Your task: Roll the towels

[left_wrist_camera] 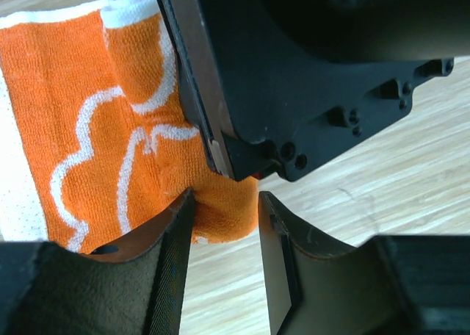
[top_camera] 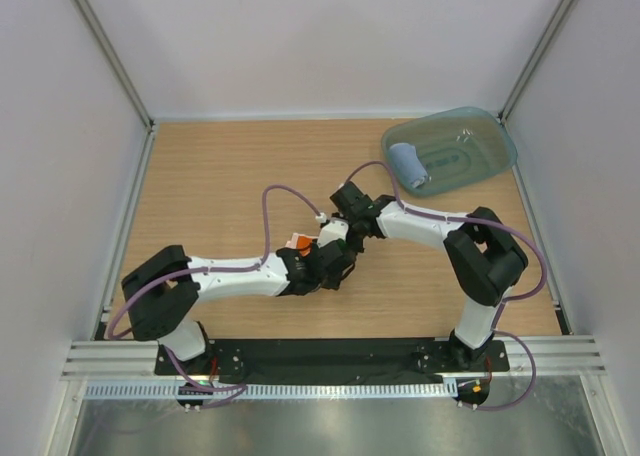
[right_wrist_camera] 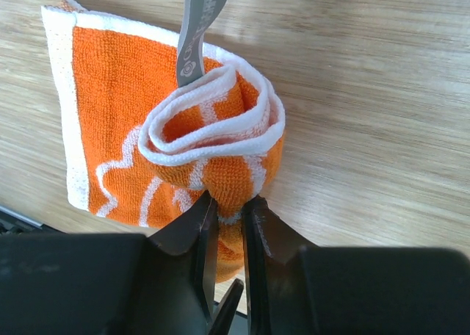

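Note:
The orange-and-white towel (right_wrist_camera: 110, 92) lies on the wooden table, partly rolled, with the roll (right_wrist_camera: 213, 129) at its right side. A grey tag (right_wrist_camera: 197, 26) sticks out of it. My right gripper (right_wrist_camera: 228, 201) is shut on the roll's near end. My left gripper (left_wrist_camera: 224, 199) is open, with the towel's (left_wrist_camera: 95, 129) rolled end reaching between its fingers and touching the left one. In the top view both grippers (top_camera: 335, 266) (top_camera: 345, 238) meet at the table's middle and hide most of the towel (top_camera: 300, 244). The light blue towel (top_camera: 407, 166) lies rolled in the tray.
The translucent teal tray (top_camera: 490, 126) stands at the back right corner. White walls with metal posts enclose the table on three sides. The right gripper's black body (left_wrist_camera: 308, 70) hangs close above the left fingers.

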You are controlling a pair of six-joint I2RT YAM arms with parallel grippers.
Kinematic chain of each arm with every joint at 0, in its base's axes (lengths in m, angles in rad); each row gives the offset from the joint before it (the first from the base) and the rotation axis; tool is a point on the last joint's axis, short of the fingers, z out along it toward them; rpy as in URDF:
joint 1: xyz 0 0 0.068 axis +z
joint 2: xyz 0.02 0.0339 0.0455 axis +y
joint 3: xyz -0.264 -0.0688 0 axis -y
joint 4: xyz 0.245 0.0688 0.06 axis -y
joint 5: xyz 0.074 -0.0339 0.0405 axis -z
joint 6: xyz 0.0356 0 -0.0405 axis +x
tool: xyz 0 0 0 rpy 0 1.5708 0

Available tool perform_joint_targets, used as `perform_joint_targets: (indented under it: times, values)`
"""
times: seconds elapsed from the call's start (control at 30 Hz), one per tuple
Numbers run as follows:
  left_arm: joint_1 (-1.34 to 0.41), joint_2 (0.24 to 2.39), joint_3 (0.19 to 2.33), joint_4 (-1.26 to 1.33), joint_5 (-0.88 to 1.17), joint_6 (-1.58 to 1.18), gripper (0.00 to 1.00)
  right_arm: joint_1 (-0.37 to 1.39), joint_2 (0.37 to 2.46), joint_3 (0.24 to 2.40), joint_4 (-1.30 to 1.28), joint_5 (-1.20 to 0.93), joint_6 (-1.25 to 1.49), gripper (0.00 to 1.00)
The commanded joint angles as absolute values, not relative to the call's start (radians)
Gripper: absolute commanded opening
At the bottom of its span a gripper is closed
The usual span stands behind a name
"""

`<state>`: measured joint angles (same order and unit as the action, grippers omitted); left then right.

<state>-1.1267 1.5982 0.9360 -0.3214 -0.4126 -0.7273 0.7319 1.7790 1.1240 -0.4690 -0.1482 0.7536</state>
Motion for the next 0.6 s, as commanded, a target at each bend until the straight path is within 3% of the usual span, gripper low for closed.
perform_joint_targets:
  times: [0.0,0.57]
  values:
    - [-1.124,1.635,0.885,-0.308,-0.439,-0.738,0.42,0.749,1.743,1.17,-0.5,-0.175,0.723,0.23]
    - [-1.124,1.621,0.753,-0.313,-0.417,-0.847,0.42,0.723,1.804,1.235,-0.534,-0.183,0.729,0.29]
